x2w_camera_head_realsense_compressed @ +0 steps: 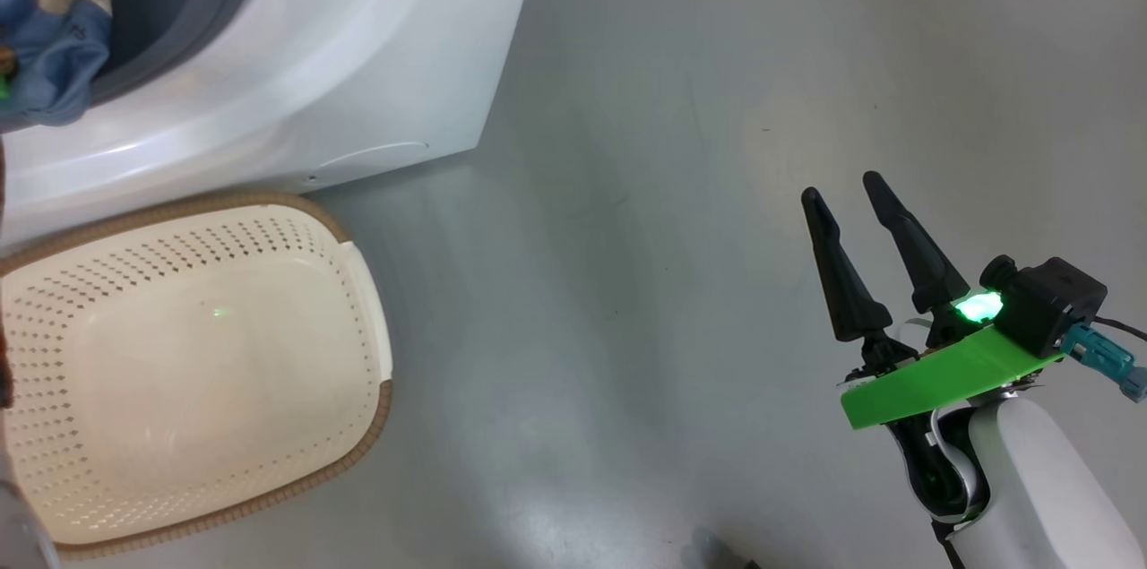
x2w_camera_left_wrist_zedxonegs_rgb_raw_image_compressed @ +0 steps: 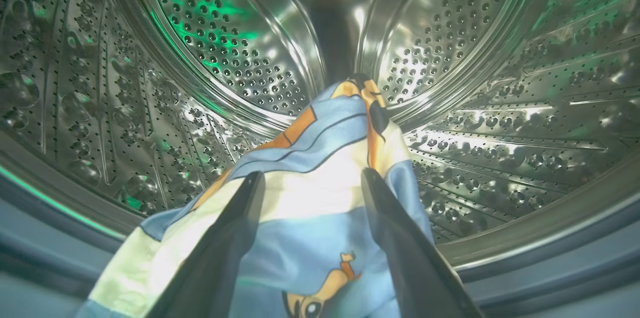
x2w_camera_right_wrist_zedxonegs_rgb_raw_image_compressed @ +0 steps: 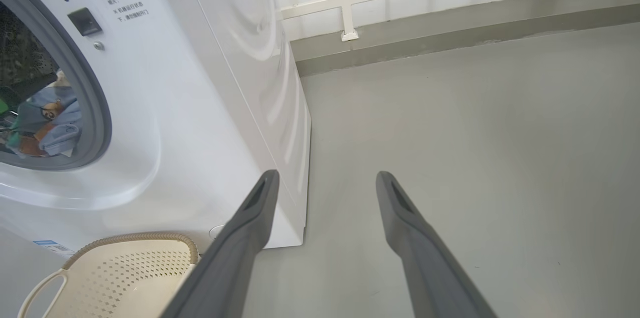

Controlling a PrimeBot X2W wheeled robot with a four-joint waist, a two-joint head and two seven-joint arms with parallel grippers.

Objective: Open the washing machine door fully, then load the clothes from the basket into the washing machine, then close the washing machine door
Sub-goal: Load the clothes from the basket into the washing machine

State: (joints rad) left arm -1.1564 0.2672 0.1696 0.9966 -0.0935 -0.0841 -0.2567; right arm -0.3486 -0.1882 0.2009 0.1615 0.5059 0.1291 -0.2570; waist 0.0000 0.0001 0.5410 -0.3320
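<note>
**Q:** Where are the clothes (x2w_camera_left_wrist_zedxonegs_rgb_raw_image_compressed: 320,122)?

**A:** My left gripper (x2w_camera_left_wrist_zedxonegs_rgb_raw_image_compressed: 310,178) is in the drum (x2w_camera_left_wrist_zedxonegs_rgb_raw_image_compressed: 225,57), fingers (x2w_camera_left_wrist_zedxonegs_rgb_raw_image_compressed: 235,223) wide, blue-and-cream clothes lying between them. The basket (x2w_camera_head_realsense_compressed: 358,300) sits on the floor (x2w_camera_head_realsense_compressed: 627,282) just in front of the washing machine (x2w_camera_head_realsense_compressed: 358,58).

**Q:** Right side?

**A:** My right gripper (x2w_camera_head_realsense_compressed: 842,186) hangs over the floor, spread wide.

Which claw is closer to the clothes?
Left. The left claw is inside the drum, with the clothes draped across it; the right claw hangs over the floor, away from the washer.
</note>
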